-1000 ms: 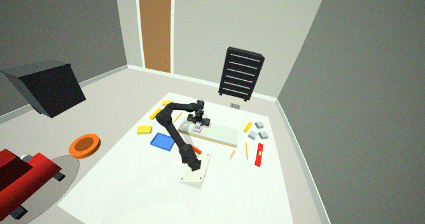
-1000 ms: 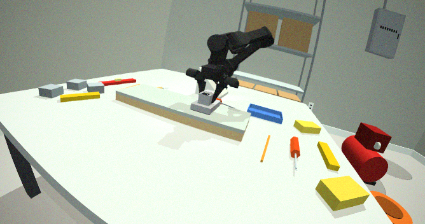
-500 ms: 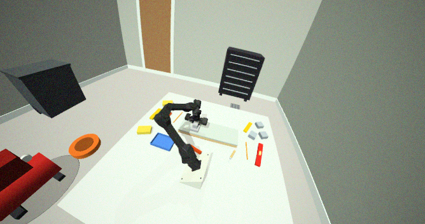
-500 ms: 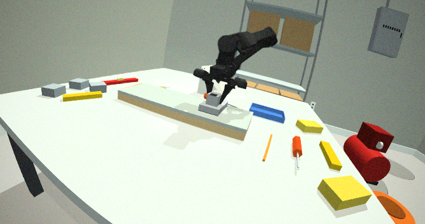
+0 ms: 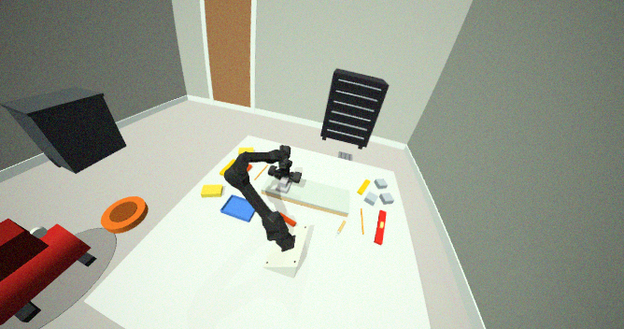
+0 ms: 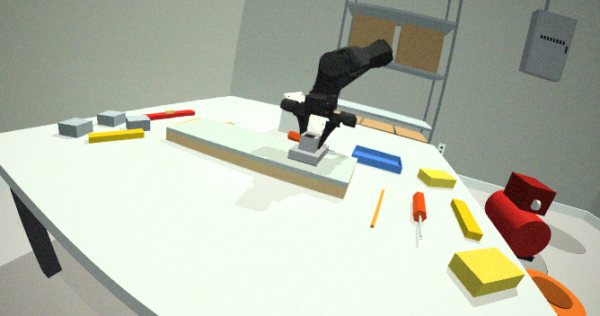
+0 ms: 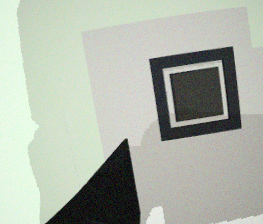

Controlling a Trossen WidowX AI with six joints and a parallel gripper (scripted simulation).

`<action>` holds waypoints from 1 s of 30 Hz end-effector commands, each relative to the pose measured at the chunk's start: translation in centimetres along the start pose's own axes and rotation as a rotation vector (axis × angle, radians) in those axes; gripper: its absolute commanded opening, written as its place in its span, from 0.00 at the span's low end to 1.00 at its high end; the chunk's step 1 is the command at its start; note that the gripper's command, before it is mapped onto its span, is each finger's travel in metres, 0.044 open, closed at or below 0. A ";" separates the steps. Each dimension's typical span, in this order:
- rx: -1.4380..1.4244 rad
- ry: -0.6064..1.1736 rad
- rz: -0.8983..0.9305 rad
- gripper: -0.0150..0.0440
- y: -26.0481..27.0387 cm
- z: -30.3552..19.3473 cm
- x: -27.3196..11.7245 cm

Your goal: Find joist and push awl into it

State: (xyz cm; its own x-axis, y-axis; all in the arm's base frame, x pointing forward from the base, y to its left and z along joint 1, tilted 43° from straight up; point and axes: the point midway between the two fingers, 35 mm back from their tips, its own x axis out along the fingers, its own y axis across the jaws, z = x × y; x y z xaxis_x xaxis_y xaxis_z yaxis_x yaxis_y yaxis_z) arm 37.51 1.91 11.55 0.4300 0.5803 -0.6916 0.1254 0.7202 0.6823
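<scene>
The stud finder is a grey block with a square display, which is dark in the wrist view. It stands on the pale green floor panel, near the end closest to the blue tray. My gripper is shut on the stud finder's raised grip from above. An orange-handled pointed tool, possibly the awl, lies on the table just behind the panel, near the arm. The joist is hidden.
A red-handled screwdriver and a pencil lie in front of the tray. Yellow blocks lie to the right. Grey blocks, a yellow bar and a red level lie past the panel's far end.
</scene>
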 end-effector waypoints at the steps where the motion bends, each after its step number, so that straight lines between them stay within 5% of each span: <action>1: -0.007 0.002 0.006 0.25 1.1 -0.1 0.0; 30: -0.007 0.001 0.008 0.25 5.2 -0.1 -0.1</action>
State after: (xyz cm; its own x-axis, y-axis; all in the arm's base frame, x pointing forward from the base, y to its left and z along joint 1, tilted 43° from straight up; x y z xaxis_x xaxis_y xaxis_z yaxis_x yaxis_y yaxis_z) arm 38.03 4.96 14.53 0.4310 0.5814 -0.6901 0.1240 0.7193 0.6835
